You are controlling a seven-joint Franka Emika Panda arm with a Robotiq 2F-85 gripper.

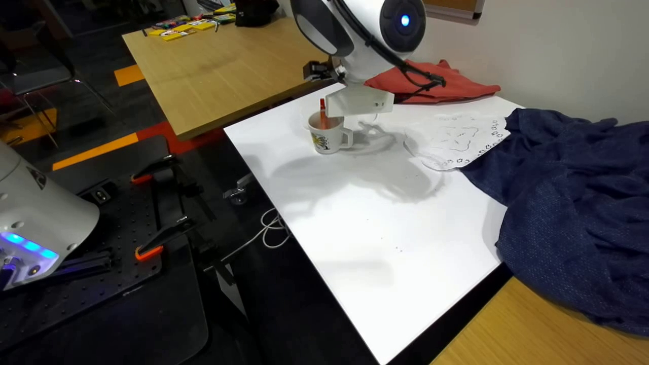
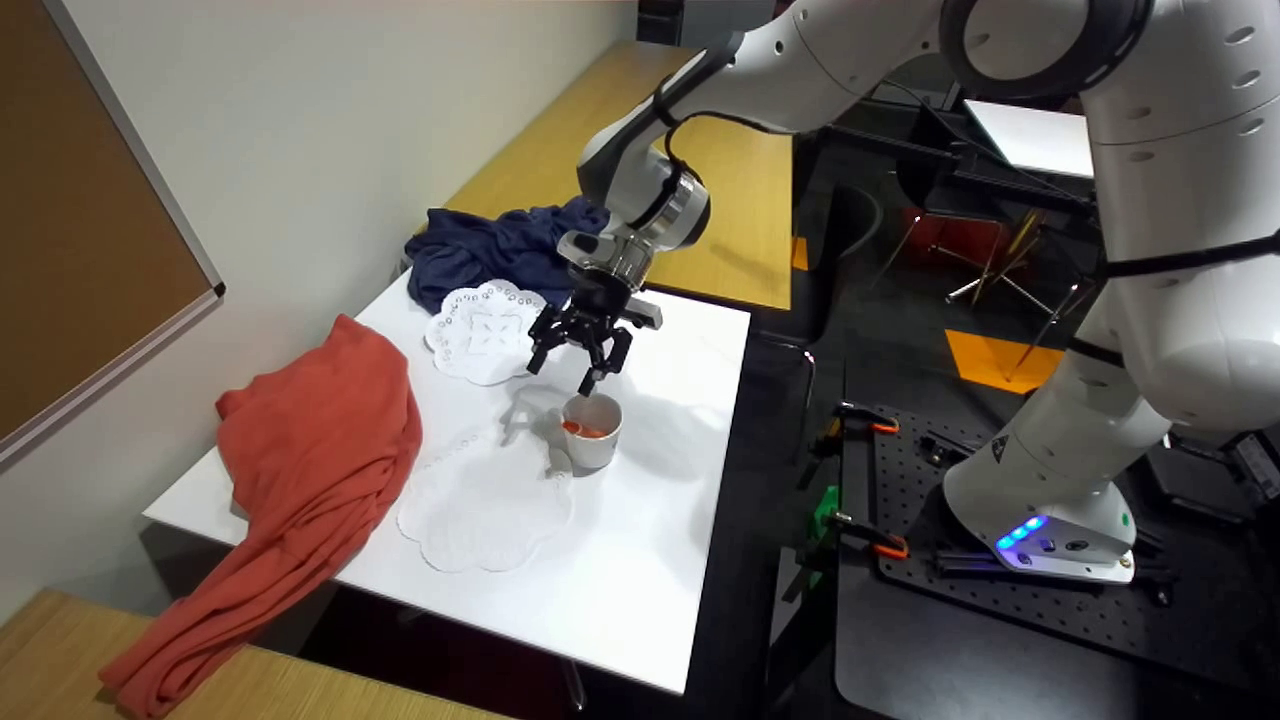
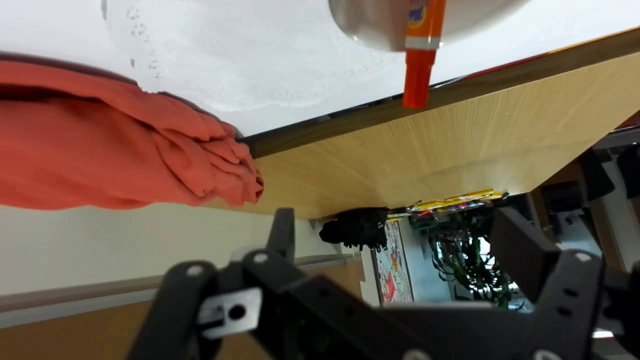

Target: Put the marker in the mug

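The orange marker (image 1: 323,114) stands in the whitish mug (image 1: 327,141), with its red cap end sticking up above the rim. In an exterior view the marker (image 2: 582,430) leans inside the mug (image 2: 592,455). In the wrist view the marker (image 3: 424,45) rises past the rim of the mug (image 3: 367,22), which is partly cut off at the top. My gripper (image 2: 561,372) is open and empty, above and just beside the mug, apart from the marker. In the wrist view the gripper (image 3: 400,240) shows wide-spread fingers with nothing between them.
The mug stands on a white table (image 1: 365,228). A red cloth (image 2: 320,430) lies along the wall side. A dark blue cloth (image 1: 573,213) is at the table's other end. White doilies (image 2: 490,335) lie flat near the mug. A wooden table (image 1: 228,66) adjoins.
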